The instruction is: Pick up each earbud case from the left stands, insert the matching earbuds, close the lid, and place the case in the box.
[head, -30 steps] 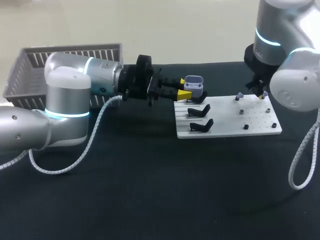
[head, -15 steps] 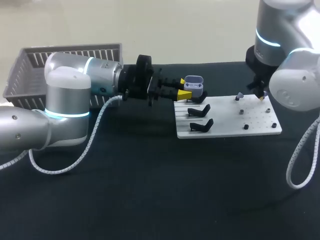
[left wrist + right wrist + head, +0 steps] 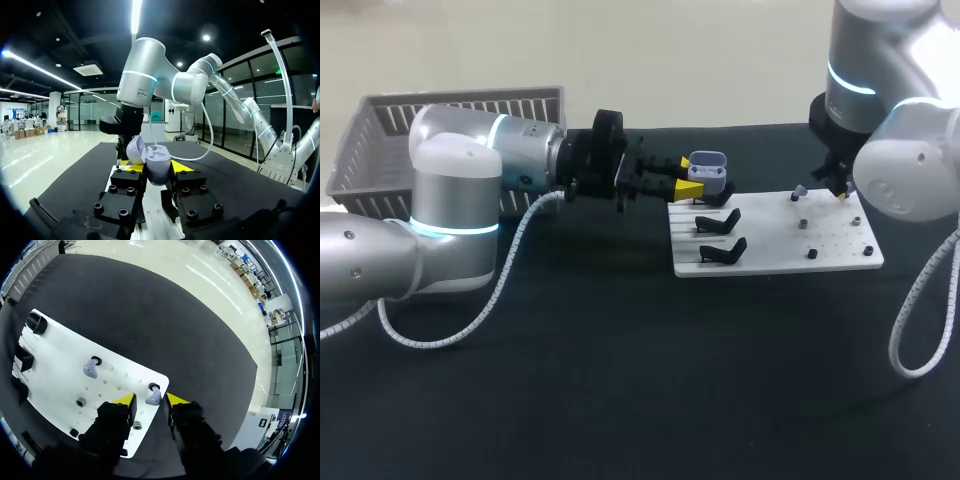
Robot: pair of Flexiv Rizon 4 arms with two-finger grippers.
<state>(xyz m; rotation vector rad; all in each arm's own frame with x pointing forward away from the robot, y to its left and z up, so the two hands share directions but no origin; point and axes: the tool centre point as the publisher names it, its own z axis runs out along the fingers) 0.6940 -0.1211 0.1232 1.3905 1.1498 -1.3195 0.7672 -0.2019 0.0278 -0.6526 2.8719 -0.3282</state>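
Clamping the open earbud case (image 3: 159, 171) in our left gripper (image 3: 684, 176) at the white board's (image 3: 840, 262) far-left corner, we hold our right gripper (image 3: 149, 399) released astride an earbud (image 3: 153, 397) at the board's far-right corner, on the black table (image 3: 620, 400).

The left gripper (image 3: 687, 177) lies level, its yellow tips pinching an open pale lavender plastic earbud case (image 3: 710, 167) at the left end of the white rectangular peg board (image 3: 840, 250), beyond two black angled stands (image 3: 718, 220). A small lavender earbud (image 3: 799, 190) sits near the right gripper (image 3: 839, 190). A grey slatted plastic basket (image 3: 380, 140) stands far left
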